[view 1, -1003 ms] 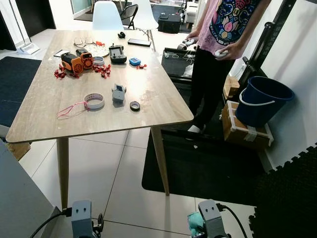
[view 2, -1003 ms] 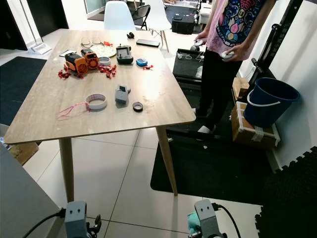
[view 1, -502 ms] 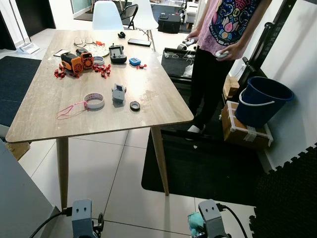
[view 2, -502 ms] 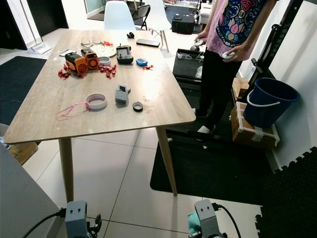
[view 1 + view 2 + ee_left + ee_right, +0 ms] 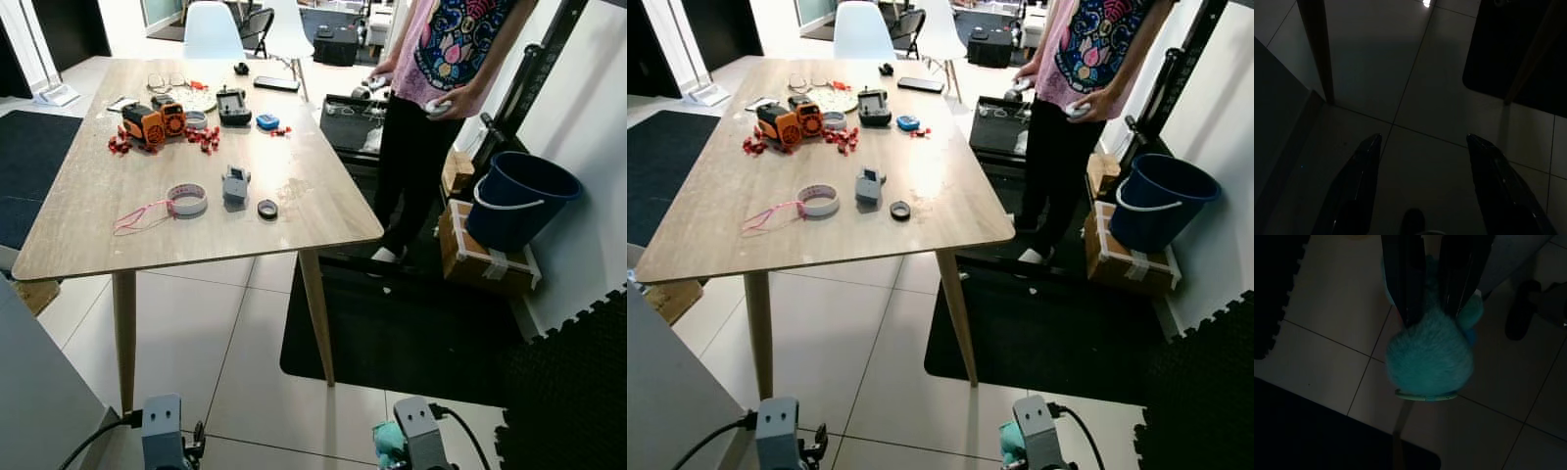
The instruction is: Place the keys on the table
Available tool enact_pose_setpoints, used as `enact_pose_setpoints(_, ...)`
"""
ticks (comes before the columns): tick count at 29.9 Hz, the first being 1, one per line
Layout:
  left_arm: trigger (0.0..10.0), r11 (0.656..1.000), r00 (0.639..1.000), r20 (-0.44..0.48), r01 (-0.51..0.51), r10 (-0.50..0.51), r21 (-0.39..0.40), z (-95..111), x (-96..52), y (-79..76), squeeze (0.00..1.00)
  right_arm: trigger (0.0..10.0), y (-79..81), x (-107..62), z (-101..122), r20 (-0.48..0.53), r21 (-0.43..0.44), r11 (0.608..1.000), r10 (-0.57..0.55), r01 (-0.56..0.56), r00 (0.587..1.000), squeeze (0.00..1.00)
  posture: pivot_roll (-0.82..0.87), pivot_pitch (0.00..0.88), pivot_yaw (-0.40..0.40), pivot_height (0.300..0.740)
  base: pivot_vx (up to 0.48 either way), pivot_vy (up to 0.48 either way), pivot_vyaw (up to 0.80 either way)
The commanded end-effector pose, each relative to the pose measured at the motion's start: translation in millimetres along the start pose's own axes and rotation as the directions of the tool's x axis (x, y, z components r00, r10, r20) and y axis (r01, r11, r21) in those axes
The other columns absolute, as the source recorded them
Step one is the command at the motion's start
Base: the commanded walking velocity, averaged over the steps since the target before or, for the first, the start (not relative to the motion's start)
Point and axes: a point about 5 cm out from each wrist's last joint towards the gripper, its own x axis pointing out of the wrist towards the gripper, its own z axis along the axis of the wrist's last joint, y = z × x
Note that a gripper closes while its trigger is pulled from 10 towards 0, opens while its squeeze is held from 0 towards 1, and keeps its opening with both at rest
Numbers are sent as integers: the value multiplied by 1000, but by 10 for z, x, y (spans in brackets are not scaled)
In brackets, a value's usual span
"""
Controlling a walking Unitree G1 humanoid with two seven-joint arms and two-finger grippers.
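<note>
Teal fluffy keys (image 5: 1430,357) pinched in low-hanging right tool (image 5: 1435,298), above floor tiles (image 5: 1327,298).

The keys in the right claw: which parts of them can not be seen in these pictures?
- Right wrist view: the teal fluffy keychain covers the keys; a ring edge peeks below it, in dim light.
- Left eye view: the bottom edge cuts off the right claw, leaving a teal tuft beside its wrist.
- Right wrist view: the claw's fingers press into the fluff.
</note>
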Motion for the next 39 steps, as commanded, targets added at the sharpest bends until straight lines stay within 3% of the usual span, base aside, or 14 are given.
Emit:
enact_pose_setpoints(1,10000,1000,1000,-25,19,-19,2,-53,-12,-67,0,10000,-43,-21,-57,-26,3,1000,-15,15,1000,0,48,53,-62,740,0,0,0)
enact_pose_setpoints(39,10000,1000,999,-40,22,-23,-9,-84,-24,-77,0,10000,-56,-22,-48,-26,-17,1000,-7,7,1000,0,48,39,-76,740,0,0,0)
